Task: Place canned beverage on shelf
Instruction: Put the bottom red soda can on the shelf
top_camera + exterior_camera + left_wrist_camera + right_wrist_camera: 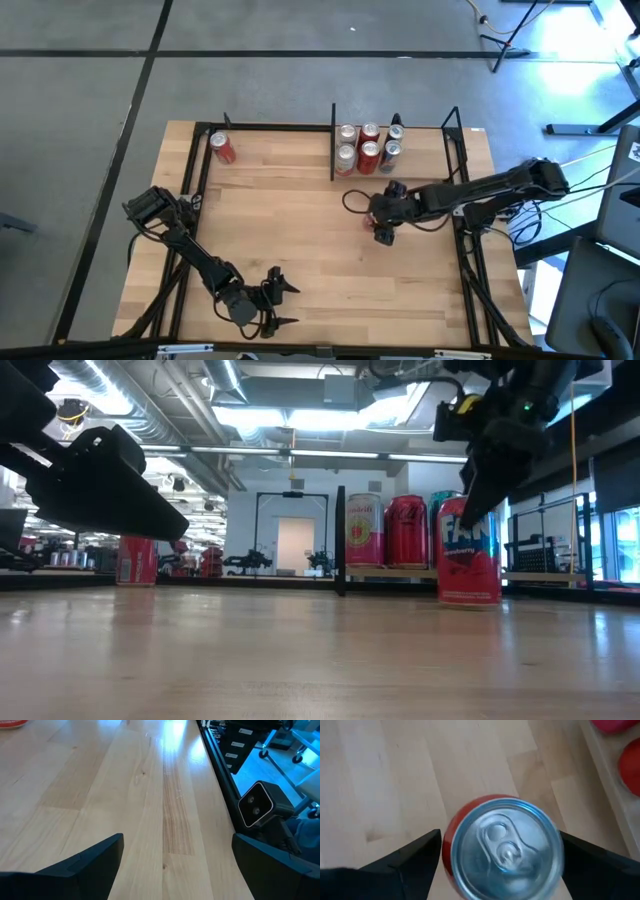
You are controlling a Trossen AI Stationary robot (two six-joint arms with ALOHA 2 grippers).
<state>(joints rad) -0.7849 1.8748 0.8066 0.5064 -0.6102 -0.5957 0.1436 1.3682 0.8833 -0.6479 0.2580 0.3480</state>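
Observation:
A red can (468,555) with a silver top (507,845) stands upright on the tabletop in front of the shelf. My right gripper (384,228) is open over it, pointing down, with one finger on each side of the can's top (500,835). I see no touch. The shelf (400,572) runs along the table's far edge, with a dark divider (332,150). Several cans (368,146) stand on it right of the divider, and one red can (222,148) is on the tabletop at the far left. My left gripper (283,303) is open and empty near the table's near edge.
Black frame rails (468,250) run along the table's left and right sides. A small camera (260,805) sits beside the rail in the left wrist view. Bare tabletop (300,220) lies between the two grippers.

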